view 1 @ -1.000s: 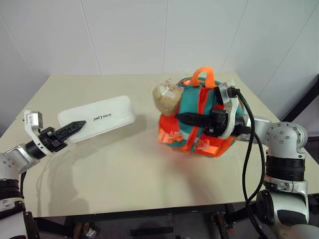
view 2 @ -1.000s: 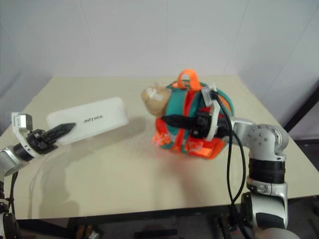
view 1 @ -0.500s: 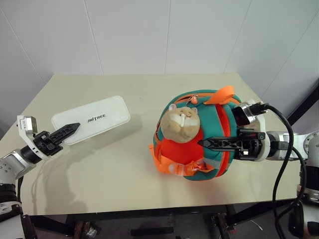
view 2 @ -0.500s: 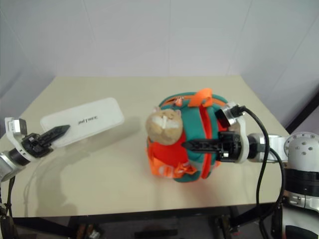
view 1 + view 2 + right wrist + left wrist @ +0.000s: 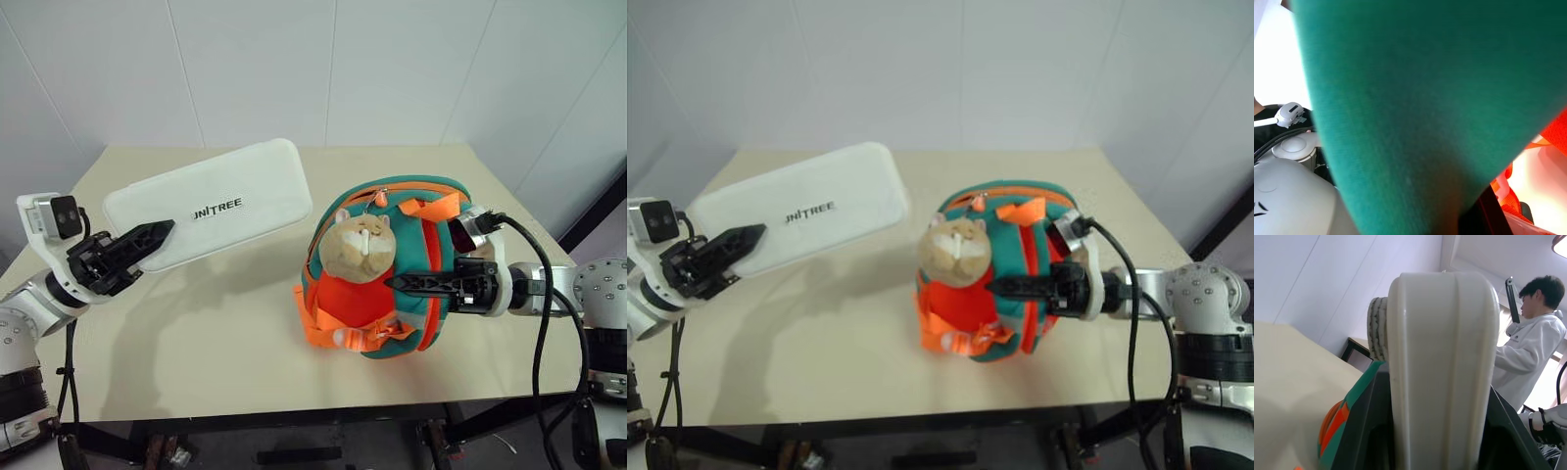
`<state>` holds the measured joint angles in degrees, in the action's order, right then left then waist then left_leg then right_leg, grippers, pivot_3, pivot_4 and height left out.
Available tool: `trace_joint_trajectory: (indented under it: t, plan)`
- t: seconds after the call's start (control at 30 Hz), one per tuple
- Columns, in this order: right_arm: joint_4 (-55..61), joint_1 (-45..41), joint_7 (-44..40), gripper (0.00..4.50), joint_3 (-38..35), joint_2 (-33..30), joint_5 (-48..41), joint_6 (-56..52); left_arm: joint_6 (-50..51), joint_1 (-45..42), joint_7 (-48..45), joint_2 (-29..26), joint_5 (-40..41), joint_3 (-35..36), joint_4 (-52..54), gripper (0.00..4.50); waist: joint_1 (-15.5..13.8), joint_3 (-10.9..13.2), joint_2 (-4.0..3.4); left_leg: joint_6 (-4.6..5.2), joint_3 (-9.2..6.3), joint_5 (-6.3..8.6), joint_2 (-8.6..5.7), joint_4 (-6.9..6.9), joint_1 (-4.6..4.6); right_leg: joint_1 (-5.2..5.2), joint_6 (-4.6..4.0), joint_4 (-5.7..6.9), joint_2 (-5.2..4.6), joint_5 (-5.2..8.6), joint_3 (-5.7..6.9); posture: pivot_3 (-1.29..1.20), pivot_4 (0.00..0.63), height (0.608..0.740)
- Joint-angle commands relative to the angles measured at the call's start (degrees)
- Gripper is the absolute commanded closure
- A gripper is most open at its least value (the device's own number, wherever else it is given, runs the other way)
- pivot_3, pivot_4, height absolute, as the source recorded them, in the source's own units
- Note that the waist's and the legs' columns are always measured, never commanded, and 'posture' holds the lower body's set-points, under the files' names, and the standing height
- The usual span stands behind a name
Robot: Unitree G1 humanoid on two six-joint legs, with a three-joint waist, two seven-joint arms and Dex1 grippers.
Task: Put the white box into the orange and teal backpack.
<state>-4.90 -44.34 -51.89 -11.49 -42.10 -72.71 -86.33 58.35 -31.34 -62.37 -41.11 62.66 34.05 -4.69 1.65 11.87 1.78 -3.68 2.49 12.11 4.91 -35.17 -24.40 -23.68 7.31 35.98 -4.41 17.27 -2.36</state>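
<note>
Lifted higher since half a second ago, the white box [image 5: 208,201] is well clear of the bench [image 5: 225,333]; your left tool [image 5: 147,240] has it clamped at one short end, and it now slants up over the bench's far left side. You see a smooth, flat slab with rounded corners and dark lettering. The orange and teal backpack [image 5: 392,279] stands on the bench's right half, soft and rounded, with a tan plush head on its front. Your right tool [image 5: 407,284] pinches its teal fabric, jaws narrow.

From the left wrist, the box's rounded edge [image 5: 1442,372] rises between the black fingers; a person [image 5: 1525,355] stands behind.

From the right wrist, teal cloth [image 5: 1410,107] hides nearly everything.
</note>
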Motion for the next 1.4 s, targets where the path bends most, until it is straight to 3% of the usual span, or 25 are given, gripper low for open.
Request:
trace_joint_trajectory:
  t: [0.03,0.47,0.7,1.1,1.23,1.4]
  plan:
    - [1.76,0.02,-0.87,4.42,-0.26,0.69,-0.42,0.38,-6.42,-2.1,0.77,2.45,-2.37,-3.69,2.55,3.21,-0.06,0.0,0.0,0.0,0.0,0.0,0.0,-0.02,0.0,0.01,0.01,-0.01,0.0,-0.01,0.0,0.0,0.15,0.74]
    - [5.44,2.93,2.62,4.42,-3.38,1.67,-3.54,-0.51,-27.19,-6.95,-1.33,8.48,-17.94,-17.62,-1.23,3.21,-0.17,-0.01,0.02,0.02,0.02,0.01,-0.01,-0.01,-0.01,0.03,0.04,-0.07,0.04,-0.03,-0.08,0.0,0.15,0.74]
    - [6.64,4.6,5.03,4.42,-4.71,2.01,-5.63,-0.27,-35.0,-10.42,-4.03,5.04,-26.76,-22.44,-5.19,3.21,-0.23,-0.01,0.01,0.02,0.0,0.0,-0.01,-0.03,-0.01,0.05,0.06,-0.06,0.08,-0.04,-0.12,0.0,0.15,0.74]
    - [6.96,5.79,7.42,4.42,-4.62,3.25,-7.15,1.5,-35.04,-23.06,-3.52,9.49,-35.89,-34.67,-8.49,3.21,-0.94,-0.01,0.01,0.03,-0.01,0.0,-0.01,-0.02,-0.02,0.05,0.08,-0.08,0.16,-0.05,-0.2,0.0,0.15,0.74]
    - [7.2,6.2,7.7,4.42,-4.19,4.24,-6.98,2.26,-35.76,-28.21,0.65,14.01,-42.29,-40.22,-10.83,3.21,-0.97,-0.01,0.02,0.03,-0.01,0.0,0.0,0.0,-0.03,0.02,0.1,-0.06,0.2,-0.04,-0.23,0.0,0.15,0.74]
    - [7.75,6.97,8.16,4.42,-4.13,5.18,-6.94,3.18,-39.33,-30.64,-2.94,18.07,-43.91,-42.6,-15.34,3.21,-1.07,-0.01,0.01,0.04,0.03,0.01,0.0,-0.02,-0.03,0.0,0.13,-0.09,0.22,-0.05,-0.29,0.0,0.15,0.74]
